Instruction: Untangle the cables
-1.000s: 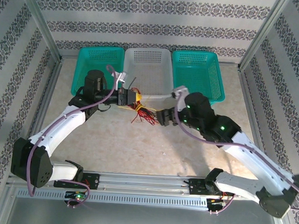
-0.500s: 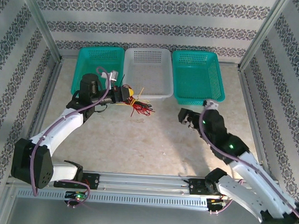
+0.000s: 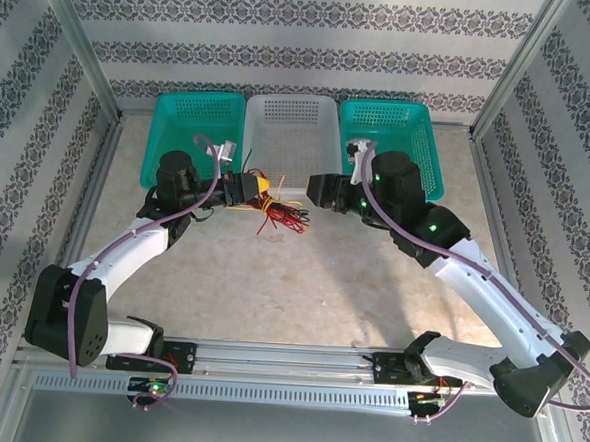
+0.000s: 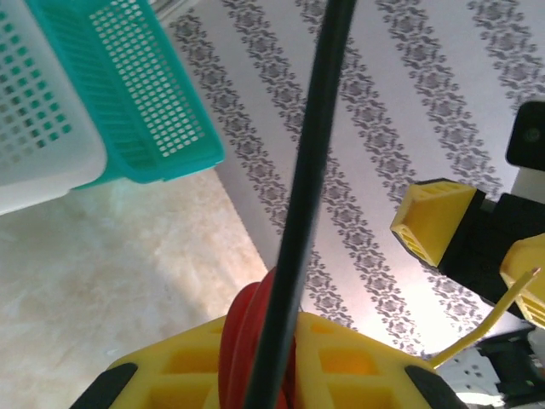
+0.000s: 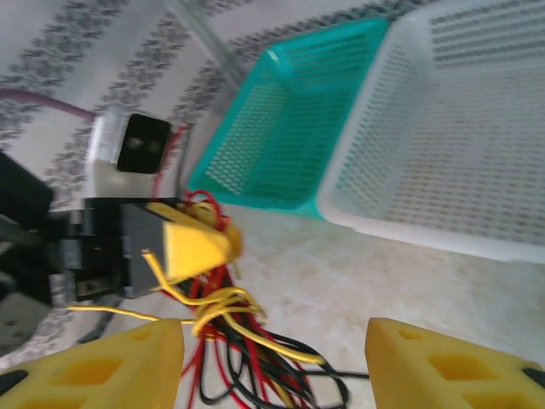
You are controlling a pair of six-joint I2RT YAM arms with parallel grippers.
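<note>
Nearest, along the front edge of the table (image 3: 300,301), both arm bases on a metal rail (image 3: 287,359). Farther in, toward the middle, left gripper (image 3: 247,189) clenched on the cables (image 3: 278,218), with red and black strands pinched between its yellow pads in the left wrist view. Below and right of that grip, a tangled bunch of red, yellow and black wires, fanning out low over the table just in front of the white basket (image 3: 292,141). Just right of the bunch, right gripper (image 3: 315,190) with its yellow fingers partly open, facing the tangle but apart from it. Behind, against the patterned wall (image 3: 305,51), three baskets in a row: left teal basket (image 3: 196,125) and right teal basket (image 3: 406,133) on either side of the white one.
</note>
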